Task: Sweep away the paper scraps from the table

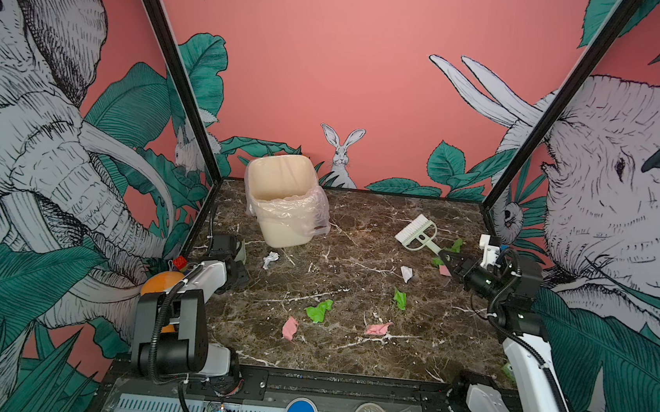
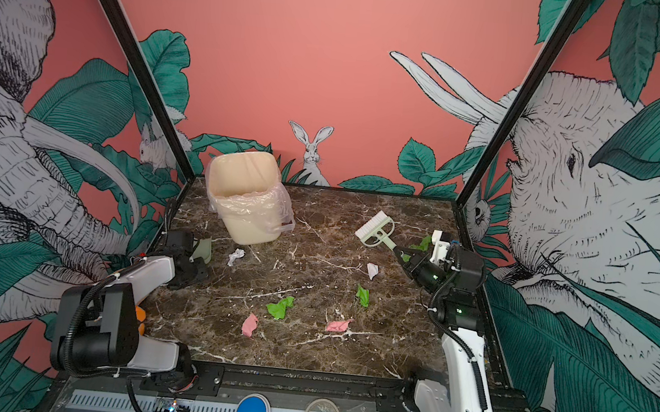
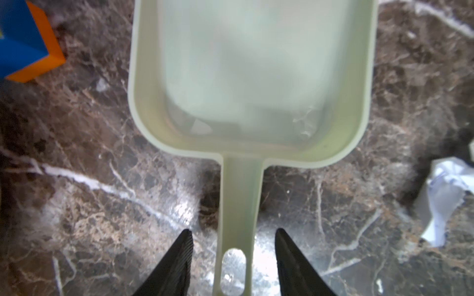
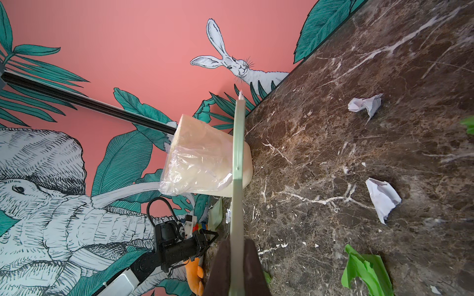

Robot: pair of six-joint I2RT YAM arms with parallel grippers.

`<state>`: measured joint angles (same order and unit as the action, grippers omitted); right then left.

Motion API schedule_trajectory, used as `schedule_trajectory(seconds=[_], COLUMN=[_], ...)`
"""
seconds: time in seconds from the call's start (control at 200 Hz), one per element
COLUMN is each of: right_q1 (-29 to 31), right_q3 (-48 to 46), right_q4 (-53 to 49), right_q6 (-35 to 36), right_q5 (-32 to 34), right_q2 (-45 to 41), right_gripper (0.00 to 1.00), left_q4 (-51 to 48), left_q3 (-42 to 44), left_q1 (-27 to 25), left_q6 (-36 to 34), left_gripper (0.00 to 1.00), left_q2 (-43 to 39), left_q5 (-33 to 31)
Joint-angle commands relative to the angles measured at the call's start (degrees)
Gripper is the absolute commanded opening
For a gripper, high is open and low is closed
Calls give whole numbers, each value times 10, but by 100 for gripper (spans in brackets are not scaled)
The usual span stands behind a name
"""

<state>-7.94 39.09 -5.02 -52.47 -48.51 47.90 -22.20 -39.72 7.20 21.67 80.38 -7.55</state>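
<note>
Between the jaws of the left tool (image 3: pixel 233 230) runs the handle (image 3: pixel 239 200) of the pale green dustpan (image 3: pixel 256 77), with a gap on either side. The jaws stand partly open and hold nothing yet.

The step in hand looks to be the grasp of that handle. To do it well:

- Close squarely with the handle centred, so neither jaw nudges it sideways.
- Grip just ahead of the hang hole (image 3: pixel 234 258).
- Keep the pan low on the counter (image 1: pixel 347 359).

The right tool (image 1: pixel 444 258) is clamped on the brush (image 1: pixel 415 233), whose head reaches out ahead of it.

The paper scraps (image 1: pixel 319 310), green, pink and white, lie scattered on the counter, mostly between the two tools. One white scrap (image 3: pixel 443 197) sits just off to one side of the left tool, clear of the pan.
</note>
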Motion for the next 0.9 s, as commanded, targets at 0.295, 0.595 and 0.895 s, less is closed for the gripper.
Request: schedule_trajectory(seconds=[0.295, 0.595, 0.895], right_q1=[-3, -3, -3], right_q3=[16, 24, 38], right_q4=[20, 16, 15], right_q6=[4, 5, 5], right_q5=[-8, -9, -11], right_q2=[-2, -1, 7], right_gripper=[0, 0, 0], left_q4=[1, -15, -9], left_q3=[-24, -19, -13], left_q1=[4, 4, 5], left_q6=[-9, 9, 28], left_gripper=[44, 46, 45], left_q2=[18, 13, 29], left_q5=[10, 2, 28])
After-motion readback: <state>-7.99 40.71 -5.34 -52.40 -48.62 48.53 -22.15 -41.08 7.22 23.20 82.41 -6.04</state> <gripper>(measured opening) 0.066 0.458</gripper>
